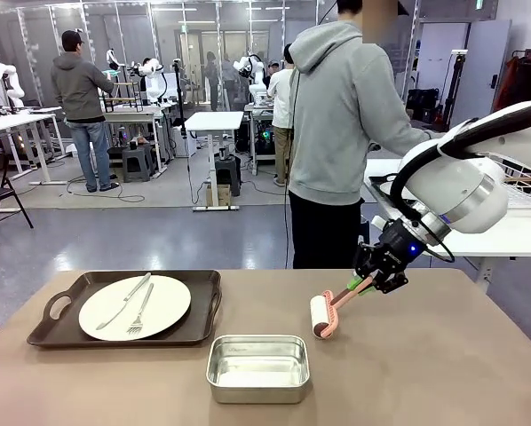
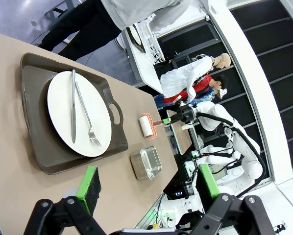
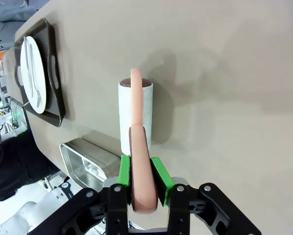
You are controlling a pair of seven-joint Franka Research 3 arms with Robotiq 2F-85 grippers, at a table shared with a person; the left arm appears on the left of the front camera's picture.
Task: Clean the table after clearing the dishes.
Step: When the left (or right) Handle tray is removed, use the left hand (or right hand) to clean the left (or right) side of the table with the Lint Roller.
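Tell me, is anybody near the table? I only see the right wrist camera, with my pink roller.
Observer: Yes, a person in a grey hoodie stands at the far side of the table, turned away toward a white table.
Operator: What's my other hand doing?
Observer: The left gripper is open and holds nothing, hanging over the table near the tray.

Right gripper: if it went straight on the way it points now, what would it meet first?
The right gripper is shut on the lint roller, whose white roll leads and seems to rest on the table. Going on would probably just press the roll into the bare top.
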